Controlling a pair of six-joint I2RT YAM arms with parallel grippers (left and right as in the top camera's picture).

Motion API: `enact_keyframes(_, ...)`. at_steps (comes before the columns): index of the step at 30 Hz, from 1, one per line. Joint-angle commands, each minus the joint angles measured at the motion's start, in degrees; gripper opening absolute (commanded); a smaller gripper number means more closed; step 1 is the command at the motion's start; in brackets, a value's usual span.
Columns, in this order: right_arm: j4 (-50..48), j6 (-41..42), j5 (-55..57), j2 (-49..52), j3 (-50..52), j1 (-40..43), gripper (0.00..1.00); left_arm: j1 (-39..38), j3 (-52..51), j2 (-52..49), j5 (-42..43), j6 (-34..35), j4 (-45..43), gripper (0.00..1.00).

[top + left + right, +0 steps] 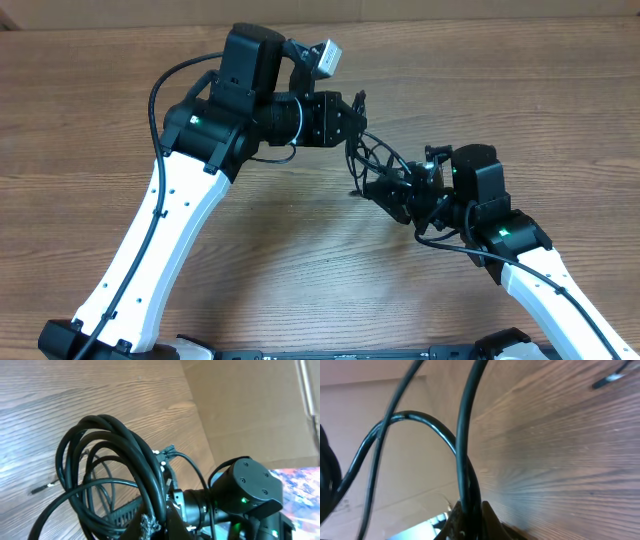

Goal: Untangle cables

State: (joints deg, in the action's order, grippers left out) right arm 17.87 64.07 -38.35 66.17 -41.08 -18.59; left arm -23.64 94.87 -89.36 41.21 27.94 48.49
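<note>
Cables (pixel 462 460) tight in right hand (pixel 468 517)

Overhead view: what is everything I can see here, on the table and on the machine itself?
cables: several, exact number unclear, black, bunched in loops between the two claws over mid-table
plug: one, silver-tipped, at a thin cable's end, down by the table top
table: one, brown wood grain, under everything
cardboard: one sheet, tan, along the table's far edge
left arm: one, white with black joints, reaching in from the near edge
right arm: one, white with black joints, reaching in from the near edge
left claw: one, black, shut on the cables
right claw: one, black, shut on the cables
</note>
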Motion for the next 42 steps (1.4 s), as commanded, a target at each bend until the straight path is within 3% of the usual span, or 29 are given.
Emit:
enact_keyframes(1,4.26,-8.31,1.99,0.09,-0.52,-0.63,0.05,0.48,1.18,1.16,-3.43,-1.33,0.20,0.04)
enact_keyframes(6,17.14,-18.10,11.19,0.09,-0.52,-0.63,0.22,4.28,1.18,1.20,-4.13,-2.29,1.77,0.04)
enact_keyframes(9,25.24,-19.65,20.61,0.09,-0.52,-0.63,0.30,7.41,1.20,1.42,-2.69,-2.80,2.43,0.04)
enact_keyframes(17,31.30,-19.63,32.28,0.09,-0.52,-0.63,0.37,10.23,1.20,1.42,0.42,-4.20,3.04,0.04)
enact_keyframes(21,25.97,-21.88,25.88,0.09,-0.52,-0.63,0.50,10.08,1.20,1.42,0.39,-4.85,4.26,0.04)
enact_keyframes(23,18.86,-27.85,15.65,0.09,-0.52,-0.68,0.59,10.05,1.18,1.42,0.39,-4.83,4.74,0.04)
enact_keyframes(26,7.34,-34.47,0.44,0.09,-0.52,-1.14,0.63,9.64,1.18,1.42,0.92,-4.81,4.92,0.04)
enact_keyframes(29,-4.59,-34.05,-7.26,0.09,-0.52,-2.03,0.64,7.96,1.18,1.42,0.98,-4.81,4.85,0.04)
enact_keyframes(33,-13.03,-33.92,-9.73,0.09,-0.52,-3.80,0.63,5.64,1.18,1.42,0.92,-4.79,4.79,0.04)
enact_keyframes(38,-14.64,-33.92,-5.27,0.09,-0.52,-5.25,0.55,3.72,1.18,1.42,1.11,-4.33,4.37,0.04)
enact_keyframes(42,-14.60,-33.92,-0.20,0.50,-0.52,-5.35,0.41,3.56,1.20,1.42,4.09,-3.48,3.39,0.04)
